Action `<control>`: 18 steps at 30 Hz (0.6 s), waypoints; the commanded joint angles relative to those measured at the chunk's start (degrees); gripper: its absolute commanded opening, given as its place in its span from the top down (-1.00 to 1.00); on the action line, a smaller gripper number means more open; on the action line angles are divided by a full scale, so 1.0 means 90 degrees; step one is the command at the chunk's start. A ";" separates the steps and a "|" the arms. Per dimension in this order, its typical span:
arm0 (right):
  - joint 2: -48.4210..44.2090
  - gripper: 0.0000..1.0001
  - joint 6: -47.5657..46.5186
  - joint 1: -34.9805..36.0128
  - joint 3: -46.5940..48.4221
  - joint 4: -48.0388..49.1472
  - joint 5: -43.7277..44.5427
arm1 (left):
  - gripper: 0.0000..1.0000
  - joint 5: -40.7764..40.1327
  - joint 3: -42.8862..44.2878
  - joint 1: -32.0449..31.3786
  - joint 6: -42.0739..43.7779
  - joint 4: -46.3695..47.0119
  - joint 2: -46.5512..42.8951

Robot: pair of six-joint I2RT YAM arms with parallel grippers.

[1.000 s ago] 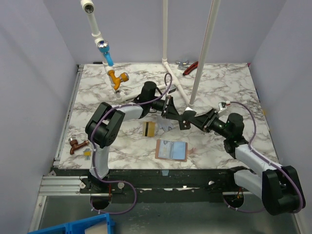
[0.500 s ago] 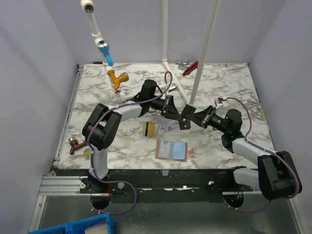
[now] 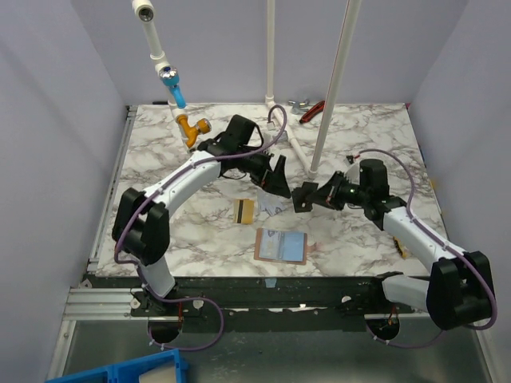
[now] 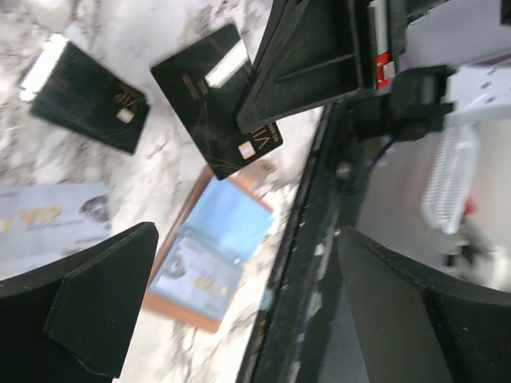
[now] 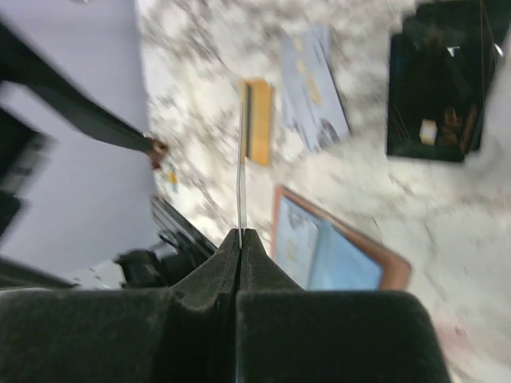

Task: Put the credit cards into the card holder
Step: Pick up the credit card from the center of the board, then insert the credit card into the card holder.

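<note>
Card holder (image 3: 281, 246) near gold card (image 3: 244, 210); right end effector (image 5: 239, 233) pinches card (image 5: 239, 159); left (image 4: 247, 236) gapes.

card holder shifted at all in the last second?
No. In the top view the card holder lies at the same spot by the table's near edge, with the same gap to the gold card.
</note>
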 commanded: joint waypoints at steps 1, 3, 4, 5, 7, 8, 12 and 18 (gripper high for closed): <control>-0.0133 0.99 -0.0855 0.0505 -0.0221 -0.1774 0.0537 | -0.97 -0.2092 0.0082 -0.0255 0.2462 -0.1750 -0.1152; -0.0179 0.99 -0.0895 0.0653 -0.0263 -0.1836 0.0752 | -0.97 -0.2303 0.0112 -0.0333 0.2982 -0.1837 -0.1704; -0.0153 0.99 -0.0929 0.0690 -0.0226 -0.1888 0.0825 | -0.97 -0.2139 0.0198 -0.0335 0.3244 -0.1871 -0.1919; -0.0096 0.99 -0.0991 0.0751 -0.0153 -0.2019 0.0906 | -0.97 -0.2015 0.0344 -0.0335 0.3563 -0.1986 -0.2122; 0.0036 0.99 -0.1144 0.0927 -0.0026 -0.2266 0.1203 | -0.97 -0.2184 0.0986 -0.0347 0.4056 -0.2410 -0.2201; 0.0116 0.99 -0.1217 0.0989 0.0007 -0.2352 0.1310 | -0.97 -0.2487 0.1510 -0.0345 0.4109 -0.2756 -0.2090; 0.0195 0.99 -0.1289 0.1428 0.0100 -0.2516 0.1661 | -0.97 -0.3174 0.3046 -0.0359 0.4112 -0.4384 -0.1386; 0.0378 0.99 -0.1347 0.1678 0.0359 -0.2957 0.2063 | -0.97 -0.5957 0.0262 -0.0598 0.3564 -0.1042 -0.3566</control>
